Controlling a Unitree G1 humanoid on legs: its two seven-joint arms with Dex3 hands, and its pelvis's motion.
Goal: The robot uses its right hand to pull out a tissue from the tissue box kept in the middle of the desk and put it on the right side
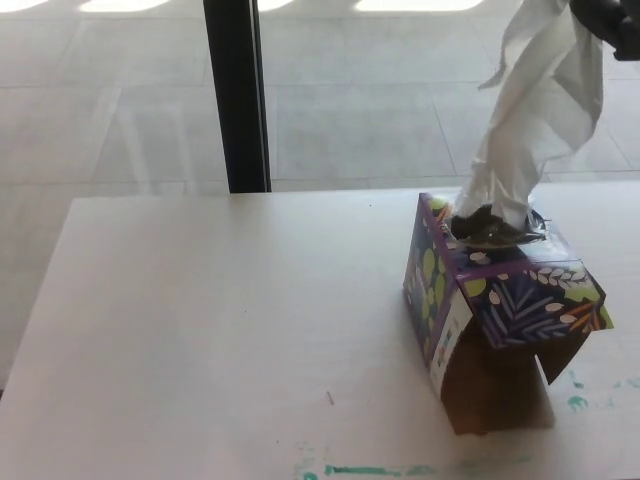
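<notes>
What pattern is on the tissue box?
In the head view, the tissue box is dark purple with yellow-green dots and white and orange leaf sprigs.

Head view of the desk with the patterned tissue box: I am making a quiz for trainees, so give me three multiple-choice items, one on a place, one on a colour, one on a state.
1. Where on the pale desk top does the purple leaf-patterned cardboard tissue box stand?
A. toward the right side
B. at the far left corner
C. at the near left edge

2. What colour is the tissue rising from the box?
A. yellow
B. white
C. blue

3. How does the tissue stand with the box?
A. lying flat on the desk
C. folded fully inside the box
B. stretched upward, its lower end at the top opening

Answers:
1 A, the box sits right of the picture's middle.
2 B, the sheet is plainly white.
3 B, it runs from the opening up to the black right hand at the top edge.
</notes>
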